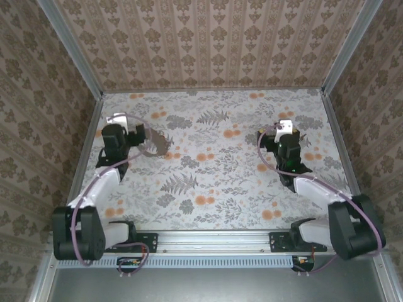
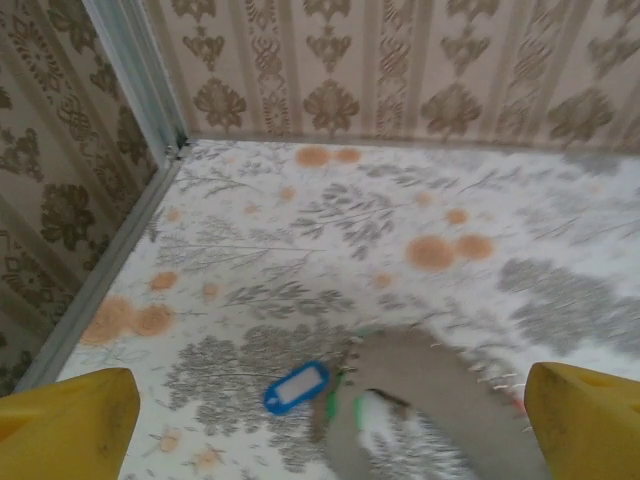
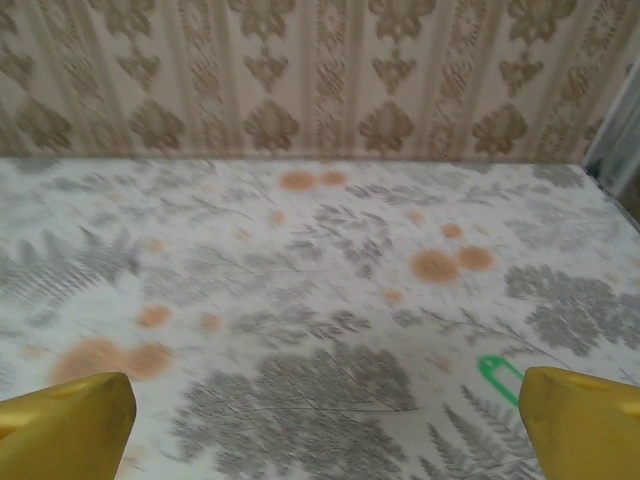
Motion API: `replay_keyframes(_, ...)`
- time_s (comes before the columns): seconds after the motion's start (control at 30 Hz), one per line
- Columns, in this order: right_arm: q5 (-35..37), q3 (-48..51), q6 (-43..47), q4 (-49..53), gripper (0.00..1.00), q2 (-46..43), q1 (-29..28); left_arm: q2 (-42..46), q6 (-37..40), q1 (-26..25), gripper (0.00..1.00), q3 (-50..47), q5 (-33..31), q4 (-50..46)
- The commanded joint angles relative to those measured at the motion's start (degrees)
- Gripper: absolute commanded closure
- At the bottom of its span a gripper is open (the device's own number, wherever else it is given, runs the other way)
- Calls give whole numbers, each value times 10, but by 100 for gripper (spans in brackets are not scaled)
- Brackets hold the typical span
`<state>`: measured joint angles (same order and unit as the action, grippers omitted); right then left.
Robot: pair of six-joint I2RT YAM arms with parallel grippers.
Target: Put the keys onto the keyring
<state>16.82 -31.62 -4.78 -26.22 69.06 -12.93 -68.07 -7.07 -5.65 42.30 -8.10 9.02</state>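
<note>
The keyring (image 2: 445,385), a floppy grey-brown band in an oval loop, lies on the floral table just right of my left gripper (image 1: 129,129) and shows as a dark loop (image 1: 155,145) from above. In the left wrist view a blue-headed key (image 2: 297,386) lies at the band's left edge, with green key heads (image 2: 357,410) beside it and a speck of red (image 2: 517,403) at the right. My left gripper (image 2: 330,420) hangs open above them, its yellow fingertips (image 2: 70,415) wide apart. My right gripper (image 3: 325,425) is open over bare table, a green key (image 3: 500,375) near its right fingertip (image 3: 585,420). From above, that gripper (image 1: 286,126) sits at the right.
Patterned walls close the table on three sides. A metal corner post (image 2: 140,80) and the left wall stand close to the left gripper. The right wall's edge (image 3: 615,150) is near the right gripper. Open table lies between the two arms (image 1: 214,157).
</note>
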Motion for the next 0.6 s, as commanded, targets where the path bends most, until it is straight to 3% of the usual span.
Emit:
replay_keyframes(0.0, -11, -93, -106, 243, 0, -20, -11, -27, -120, -22, 0, 90, 26, -279)
replay_keyframes(0.1, -67, -127, -120, 315, 0, -2, -36, -61, -150, -25, 0, 97, 153, -285)
replay_keyframes(0.2, -110, -139, -125, 340, 0, 12, -61, -122, -147, -31, 0, 117, 199, -279)
replay_keyframes(0.43, -171, -139, -115, 286, 0, 44, -87, -254, -136, -34, 7, 171, 237, -280)
replay_keyframes(0.57, -207, -172, -96, 282, 0, 87, -89, -299, -128, -44, 8, 206, 217, -292)
